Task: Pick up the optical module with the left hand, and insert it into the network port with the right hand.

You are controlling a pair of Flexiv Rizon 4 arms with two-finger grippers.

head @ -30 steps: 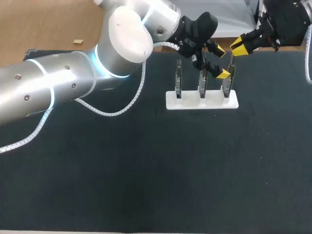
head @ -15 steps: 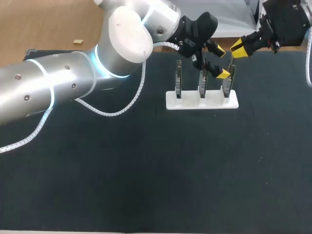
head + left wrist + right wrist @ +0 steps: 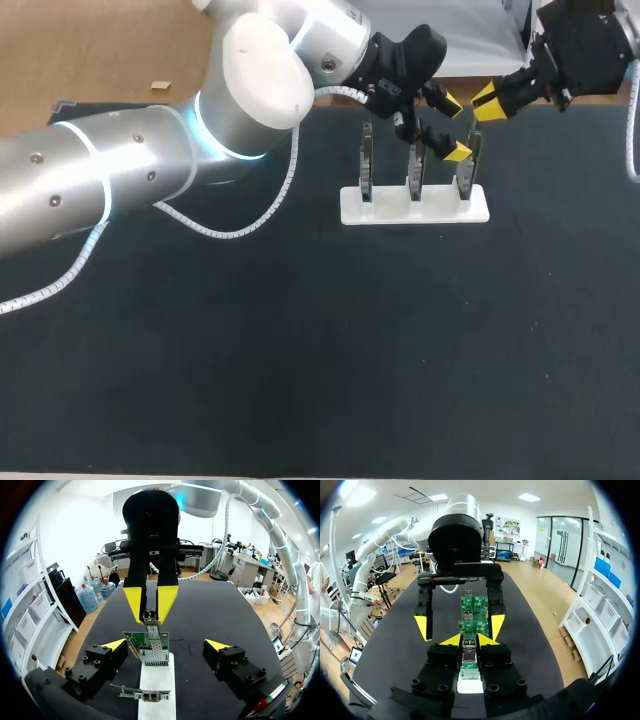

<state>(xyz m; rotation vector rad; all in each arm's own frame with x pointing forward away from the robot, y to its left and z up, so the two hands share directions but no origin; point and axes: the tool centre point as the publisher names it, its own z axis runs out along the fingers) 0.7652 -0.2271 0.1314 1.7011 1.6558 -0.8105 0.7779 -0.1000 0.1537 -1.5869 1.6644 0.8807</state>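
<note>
Right gripper clamped on the optical module
Just ahead of its tips stand green circuit boards in a row; the left gripper, fingers spread, straddles them from beyond

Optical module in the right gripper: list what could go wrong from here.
1. The optical module sits in the right gripper's tips and already in the mouth of the network port; slightly off line, it could jam on the port's rim or slip.
2. The left gripper stands open astride the board; the right gripper closing in may knock its fingers.
3. The board merely stands in the white stand; a hard push might tilt it.
</note>
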